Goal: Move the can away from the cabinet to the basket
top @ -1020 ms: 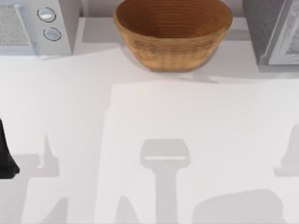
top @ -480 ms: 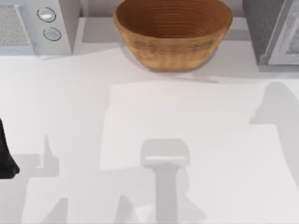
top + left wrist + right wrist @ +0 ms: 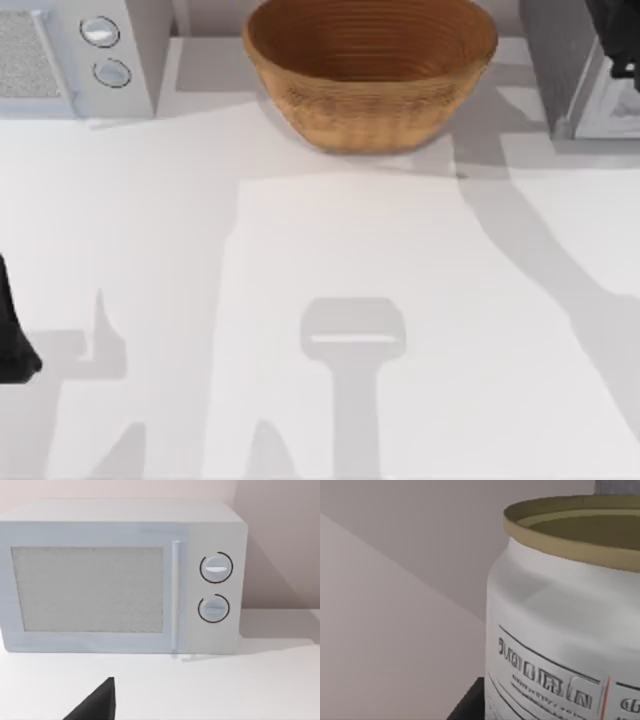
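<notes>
Right wrist view: the can [image 3: 560, 630] looms silver, gold-rimmed, label printed; right gripper's grip unclear.

No legible text is found. Rows of dark printed characters are carried on the label of the can [image 3: 560, 645], beside a thin red line, but no word or number can be made out. The two dials of the white appliance [image 3: 120, 575] are unmarked.
</notes>
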